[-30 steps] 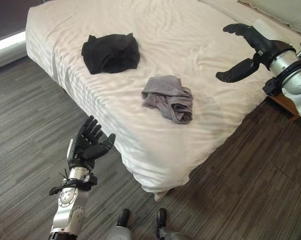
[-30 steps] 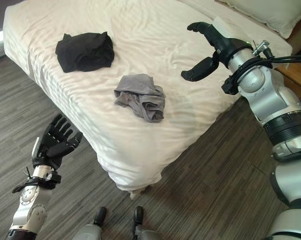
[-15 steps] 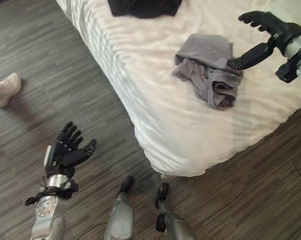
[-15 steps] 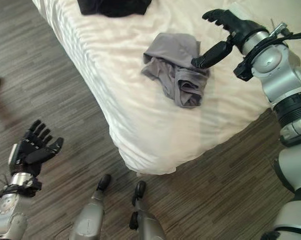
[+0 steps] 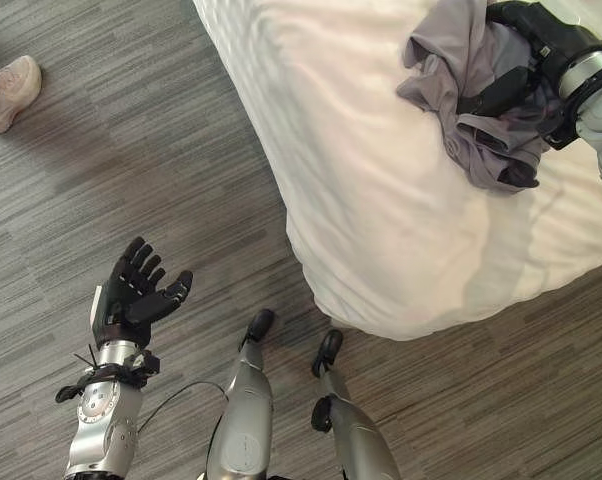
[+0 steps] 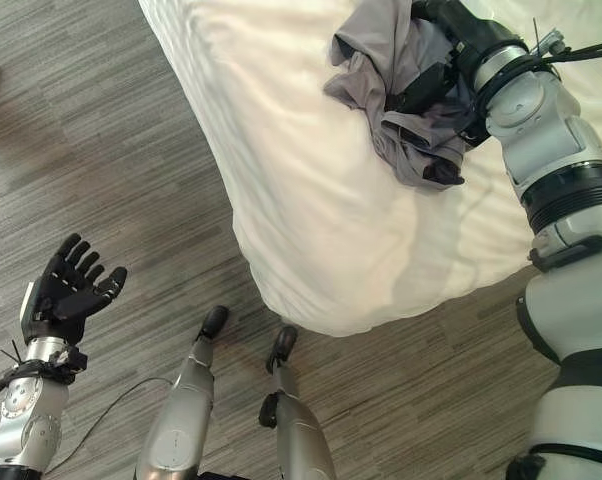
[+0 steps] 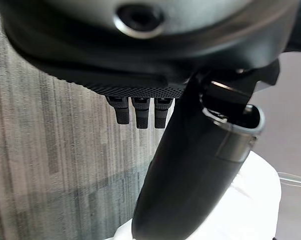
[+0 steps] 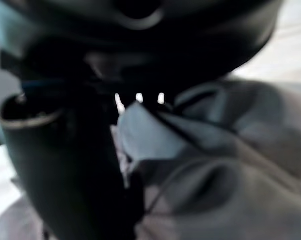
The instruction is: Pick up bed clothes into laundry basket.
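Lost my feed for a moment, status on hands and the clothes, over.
Right hand open on grey garment on the bed. Left hand open over the floor, holding nothing. A person's shoe stands far left, nothing blocking.

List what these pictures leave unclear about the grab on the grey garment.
- Right hand: its fingers are buried in the grey garment in both eye views, so the grip cannot be confirmed.
- Right wrist view: blurred, with the thumb blocking the contact.
- Garment's top: cut off by the eye views' upper edge.
- Left hand: open over the floor.
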`<state>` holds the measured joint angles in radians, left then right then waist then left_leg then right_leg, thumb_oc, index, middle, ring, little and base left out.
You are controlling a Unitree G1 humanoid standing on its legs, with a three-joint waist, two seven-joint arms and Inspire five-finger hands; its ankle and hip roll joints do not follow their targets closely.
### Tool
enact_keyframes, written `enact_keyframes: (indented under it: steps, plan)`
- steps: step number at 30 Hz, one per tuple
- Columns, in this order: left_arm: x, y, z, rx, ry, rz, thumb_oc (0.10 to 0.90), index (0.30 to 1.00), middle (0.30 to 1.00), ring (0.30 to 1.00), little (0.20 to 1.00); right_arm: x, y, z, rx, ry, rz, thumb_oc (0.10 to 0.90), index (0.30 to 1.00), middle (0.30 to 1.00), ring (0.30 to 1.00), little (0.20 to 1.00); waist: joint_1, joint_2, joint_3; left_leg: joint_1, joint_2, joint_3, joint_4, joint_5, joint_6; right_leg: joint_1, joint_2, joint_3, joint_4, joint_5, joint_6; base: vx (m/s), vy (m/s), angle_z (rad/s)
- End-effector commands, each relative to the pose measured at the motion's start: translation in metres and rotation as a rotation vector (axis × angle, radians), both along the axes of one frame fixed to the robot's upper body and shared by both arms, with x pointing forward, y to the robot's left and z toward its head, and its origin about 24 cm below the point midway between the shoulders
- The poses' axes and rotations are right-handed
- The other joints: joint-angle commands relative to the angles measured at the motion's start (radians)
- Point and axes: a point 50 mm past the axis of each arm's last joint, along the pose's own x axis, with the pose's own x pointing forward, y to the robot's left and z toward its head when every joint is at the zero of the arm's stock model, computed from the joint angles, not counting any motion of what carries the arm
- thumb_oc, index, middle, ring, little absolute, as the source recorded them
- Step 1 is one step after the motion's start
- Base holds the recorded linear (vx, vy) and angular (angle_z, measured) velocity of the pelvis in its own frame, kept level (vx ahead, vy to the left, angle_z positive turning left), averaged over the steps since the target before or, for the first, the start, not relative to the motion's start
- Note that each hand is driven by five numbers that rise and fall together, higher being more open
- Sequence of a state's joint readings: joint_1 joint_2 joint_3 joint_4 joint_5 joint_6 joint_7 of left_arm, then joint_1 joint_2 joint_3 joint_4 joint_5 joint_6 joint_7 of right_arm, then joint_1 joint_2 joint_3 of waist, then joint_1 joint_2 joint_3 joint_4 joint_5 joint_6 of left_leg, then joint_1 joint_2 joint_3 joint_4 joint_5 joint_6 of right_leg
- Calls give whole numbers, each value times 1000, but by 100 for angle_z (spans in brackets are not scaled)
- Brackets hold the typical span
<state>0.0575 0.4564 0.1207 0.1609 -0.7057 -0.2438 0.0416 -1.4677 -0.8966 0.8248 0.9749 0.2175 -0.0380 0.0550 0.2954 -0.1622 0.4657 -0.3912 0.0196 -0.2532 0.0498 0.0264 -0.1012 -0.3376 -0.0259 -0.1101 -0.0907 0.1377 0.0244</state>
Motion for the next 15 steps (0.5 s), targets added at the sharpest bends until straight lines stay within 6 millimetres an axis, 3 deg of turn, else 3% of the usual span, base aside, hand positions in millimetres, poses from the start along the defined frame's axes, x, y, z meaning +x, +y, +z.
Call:
enact_keyframes:
  steps: [1,3,5,7,9,11,12,14,15]
  plan:
    - [1,13,53,100,-253,46,800,900,900,900,900,5,31,1,-115,16,90,400,300,300,300,300,46,23,-18,-32,-26,21,-131,134,-17,48,-4,-3,5,-91,77,-4,15,-6]
    - [2,14,56,98,-267,59,800,900,900,900,900,7,46,-15,-186,48,144,400,300,300,300,300,45,25,-18,-26,-28,21,-130,132,-15,54,-5,-1,5,-93,78,-8,32,-5]
    - [-1,17,59,87,-290,93,800,900,900,900,900,-10,79,-22,-211,-8,342,400,300,300,300,300,22,22,-20,-9,-29,25,-128,125,-11,67,-8,3,6,-97,79,-8,59,-2]
    - [-3,21,58,86,-290,122,800,900,900,900,900,-34,85,-34,-140,-47,484,400,300,300,300,300,-13,17,-28,15,-31,36,-125,114,-5,85,-11,7,10,-101,79,13,68,2]
    - [-3,21,59,99,-283,119,800,900,900,900,900,-45,79,-42,-107,-51,512,400,300,300,300,300,-16,13,-33,27,-33,35,-124,109,-1,98,-14,6,11,-105,79,16,39,-1]
    - [-4,17,55,96,-271,119,800,900,900,900,900,-75,57,-55,-38,-110,533,400,300,300,300,300,-51,12,-50,57,-39,37,-121,96,10,124,-24,-1,22,-117,83,40,65,-6]
    - [-4,14,54,104,-267,101,800,900,900,900,900,-98,25,-67,32,-144,470,400,300,300,300,300,-77,13,-69,82,-45,37,-119,84,20,146,-35,-6,31,-129,86,69,98,18]
    - [-8,14,51,97,-263,107,800,900,900,900,900,-125,-14,-78,164,-218,364,400,300,300,300,300,-127,9,-99,120,-50,46,-117,64,30,172,-43,-4,48,-146,90,63,92,25]
    - [-7,12,51,99,-263,99,800,900,900,900,900,-127,-16,-79,166,-218,357,400,300,300,300,300,-120,9,-99,117,-51,45,-117,70,30,170,-44,-5,47,-142,91,26,71,11]
